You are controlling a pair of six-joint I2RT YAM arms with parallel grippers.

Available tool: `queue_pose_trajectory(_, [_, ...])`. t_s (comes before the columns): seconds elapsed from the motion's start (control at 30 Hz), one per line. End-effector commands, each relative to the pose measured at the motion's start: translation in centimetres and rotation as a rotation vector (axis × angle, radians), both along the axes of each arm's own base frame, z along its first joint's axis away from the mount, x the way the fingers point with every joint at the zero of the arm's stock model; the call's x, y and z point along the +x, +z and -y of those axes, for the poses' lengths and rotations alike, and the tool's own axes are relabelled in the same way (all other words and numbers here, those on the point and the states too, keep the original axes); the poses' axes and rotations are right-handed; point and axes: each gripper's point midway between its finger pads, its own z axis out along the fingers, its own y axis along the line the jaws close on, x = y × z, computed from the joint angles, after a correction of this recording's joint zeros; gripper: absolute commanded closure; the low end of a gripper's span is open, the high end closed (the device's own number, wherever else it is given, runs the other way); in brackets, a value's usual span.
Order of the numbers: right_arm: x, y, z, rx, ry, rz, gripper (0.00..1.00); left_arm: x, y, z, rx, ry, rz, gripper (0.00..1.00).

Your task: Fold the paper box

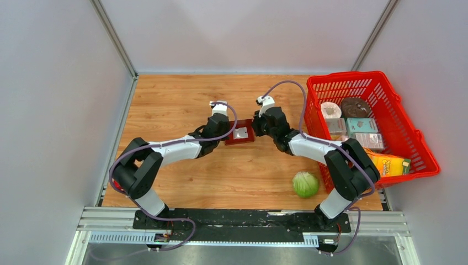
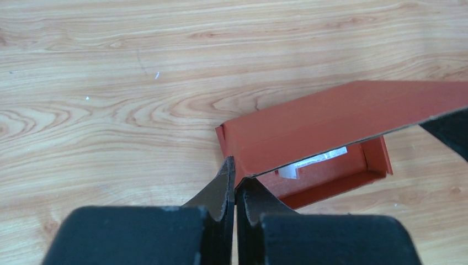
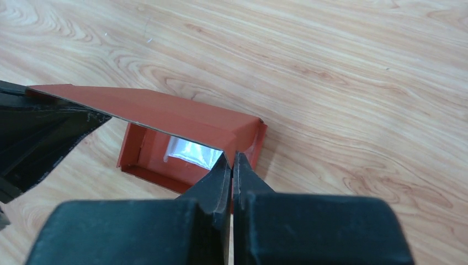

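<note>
At the middle of the table [image 1: 182,105] sits the box [image 1: 240,133], left fingers [image 2: 222,187] and right fingers [image 3: 218,185] each pinched shut on its raised flap [image 2: 342,118]; basket [image 1: 425,157] right, cabbage [image 1: 305,184] near right, both well apart.

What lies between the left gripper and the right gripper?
Only the paper box, seen in the top view; the left gripper and right gripper each pinch one end of its raised flap.

Arms inward, left gripper [image 2: 235,178] and right gripper [image 3: 232,161] tightly closed
</note>
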Motion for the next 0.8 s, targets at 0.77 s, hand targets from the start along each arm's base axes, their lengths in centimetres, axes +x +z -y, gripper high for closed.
queue_pose_trajectory(0.77, [-1.6, 0.1, 1.4, 0.145, -0.293, 0.119, 1.00, -0.5, -0.7, 2.6, -0.093, 0.139, 0.108, 1.00])
